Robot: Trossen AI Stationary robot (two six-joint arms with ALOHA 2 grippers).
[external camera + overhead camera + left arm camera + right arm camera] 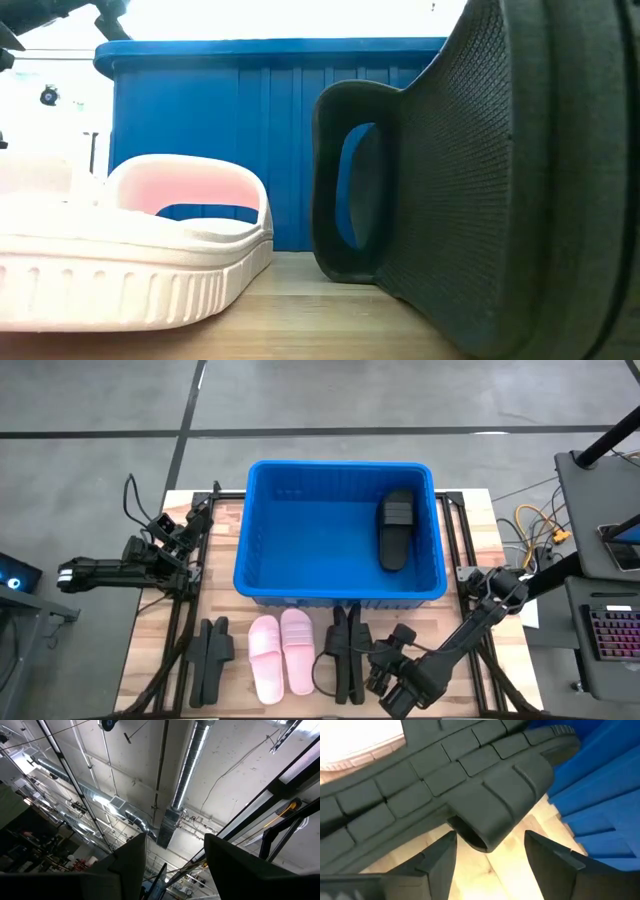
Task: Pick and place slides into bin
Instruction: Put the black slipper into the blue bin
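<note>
In the low view, a black slide (470, 190) standing on edge in front of the bin (220, 140) runs off the right and bottom edges and hides the bin's right part. The pink slide (130, 250) is cut at the left edge. In the right wrist view, another black slide (445, 785) overruns the left edge.

A pale wooden table (480, 530) fills the middle of the high view, bearing the blue bin (262, 550) at centre and, along the lower edge, black slides (212, 657), pink slides (281, 654) and more black slides (346, 653).
</note>
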